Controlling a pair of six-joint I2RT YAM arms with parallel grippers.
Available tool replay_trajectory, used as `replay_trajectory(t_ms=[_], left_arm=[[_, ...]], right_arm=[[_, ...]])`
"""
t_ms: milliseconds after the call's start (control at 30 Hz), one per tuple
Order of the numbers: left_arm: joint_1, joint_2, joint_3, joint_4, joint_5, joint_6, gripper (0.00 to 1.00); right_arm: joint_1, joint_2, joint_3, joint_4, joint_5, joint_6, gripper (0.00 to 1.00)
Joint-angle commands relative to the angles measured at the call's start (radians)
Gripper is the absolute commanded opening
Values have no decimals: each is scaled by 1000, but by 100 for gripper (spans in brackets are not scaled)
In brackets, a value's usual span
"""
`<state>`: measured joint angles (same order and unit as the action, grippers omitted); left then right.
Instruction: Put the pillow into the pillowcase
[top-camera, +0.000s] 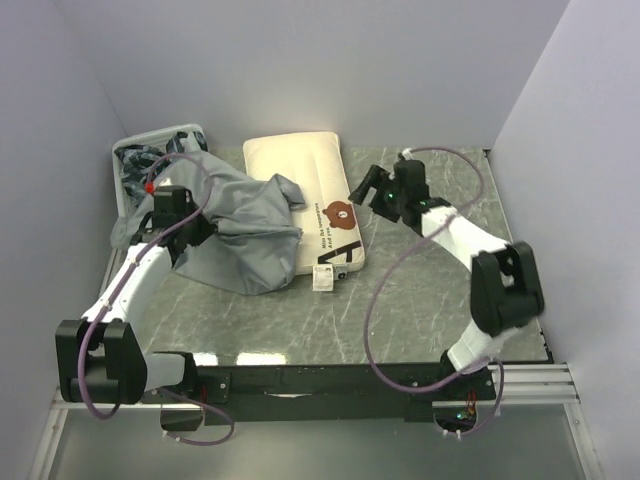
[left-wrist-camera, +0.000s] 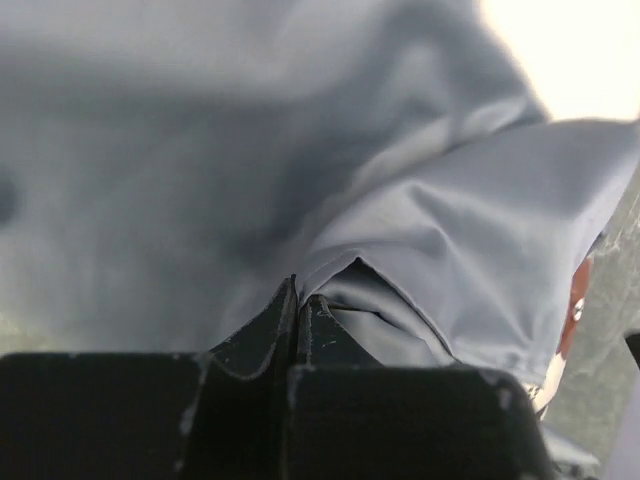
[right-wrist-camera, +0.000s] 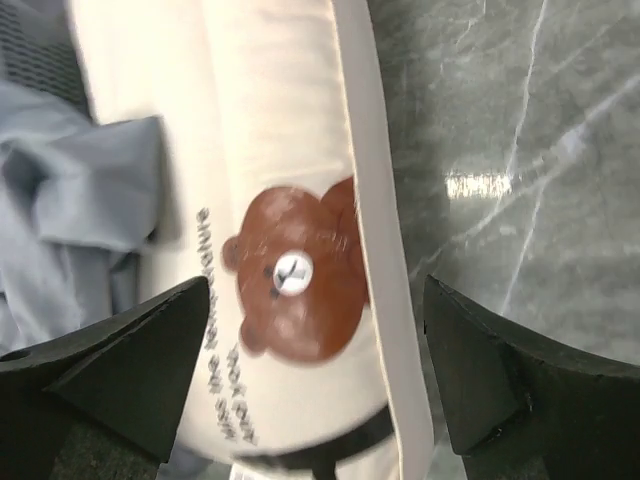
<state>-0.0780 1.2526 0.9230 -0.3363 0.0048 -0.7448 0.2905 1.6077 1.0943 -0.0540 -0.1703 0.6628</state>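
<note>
Showing a cream-white pillow lying flat on a grey marbled table, printed side up. Carrying a brown bear face and a line of black text close to the pillow's right long edge.

Showing a limp, wrinkled grey pillowcase heaped to the left of the pillow, with one bunched corner lapping over the pillow's left edge. Keeping the pillow wholly outside the pillowcase.

Pinching a fold of the pillowcase with the left gripper, to the left of the pillow, both fingers pressed together on the cloth. Filling most of the left wrist view with grey fabric.

Holding the right gripper wide open just beside the pillow's right edge, level with the bear face, and grasping nothing. Framing the bear face and that pillow edge between the two spread fingers in the right wrist view; unable to tell whether either finger is touching the pillow.

Showing a small white tag lying against the pillow's near end. Showing a white basket of dark blue-and-white patterned cloths well to the left of the pillow, beyond the pillowcase.
</note>
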Motion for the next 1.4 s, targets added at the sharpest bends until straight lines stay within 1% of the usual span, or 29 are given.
replay_trajectory(t_ms=[0, 67, 100, 167, 233, 267, 300, 333, 367, 400, 500, 533, 600, 633, 700, 733, 800, 833, 900, 933, 1033, 1100, 1167, 1200, 1233, 1267, 1300, 1333, 1367], left_arm=[[72, -32, -56, 82, 199, -113, 1], [75, -31, -68, 101, 214, -128, 1], [108, -27, -78, 109, 224, -134, 1], [115, -22, -81, 117, 236, -136, 1], [116, -15, -78, 117, 242, -133, 1], [116, -12, -78, 120, 248, -131, 1], [116, -15, -76, 120, 244, -133, 1], [116, -16, -76, 121, 241, -133, 1], [118, -16, -76, 123, 239, -133, 1], [118, -19, -75, 123, 239, -131, 1], [119, -19, -73, 125, 238, -128, 1], [118, -19, -70, 120, 236, -130, 1], [118, -18, -72, 123, 238, -133, 1], [119, -16, -70, 125, 242, -133, 1], [121, -13, -64, 125, 247, -134, 1], [121, -13, -62, 125, 250, -136, 1], [121, -9, -59, 126, 245, -133, 1], [122, -5, -55, 122, 245, -131, 1], [124, 10, -44, 125, 268, -117, 1], [124, 14, -42, 143, 293, -113, 1], [110, 53, -27, 177, 412, -73, 2], [83, 100, 26, 128, 446, -15, 3], [11, 128, 81, 74, 454, 42, 6], [-11, 145, 92, 69, 431, 53, 7], [-32, 149, 99, 72, 429, 64, 10], [-73, 163, 109, 71, 426, 79, 18], [-91, 166, 114, 57, 399, 81, 21], [-103, 168, 114, 65, 394, 84, 24], [-121, 165, 100, 75, 393, 82, 29]], right_arm=[[33, 199, 174, -40, -55, -61, 95], [61, 298, 257, -59, -70, -74, 97], [68, 335, 291, -90, -77, -75, 97], [84, 424, 370, -122, -84, -81, 97], [91, 472, 410, -138, -98, -83, 88], [93, 478, 414, -139, -103, -80, 78], [93, 477, 412, -142, -107, -75, 44], [91, 459, 395, -147, -97, -65, 25], [90, 439, 383, -158, -71, -62, 9], [88, 411, 362, -173, -1, -58, 0], [56, 238, 215, -172, 165, -20, 0], [46, 139, 129, -168, 199, 4, 0], [23, 34, 43, -159, 285, 26, 0], [-3, -62, -35, -158, 308, 49, 0], [-34, -158, -111, -158, 334, 69, 0], [-72, -242, -170, -159, 362, 89, 0], [-108, -328, -224, -178, 385, 109, 0], [-140, -406, -262, -185, 412, 113, 0], [-163, -477, -287, -219, 442, 118, 0], [-171, -535, -298, -228, 465, 120, 0], [-171, -609, -309, -271, 473, 139, 0], [-172, -658, -336, -291, 502, 190, 0], [-171, -777, -417, -291, 523, 231, 0], [-162, -825, -454, -252, 505, 260, 0], [-153, -901, -534, -221, 479, 270, 0], [-137, -922, -565, -190, 453, 268, 15], [-107, -922, -582, -173, 427, 261, 26], [-87, -881, -571, -185, 428, 250, 33], [-71, -850, -550, -207, 431, 232, 37]])
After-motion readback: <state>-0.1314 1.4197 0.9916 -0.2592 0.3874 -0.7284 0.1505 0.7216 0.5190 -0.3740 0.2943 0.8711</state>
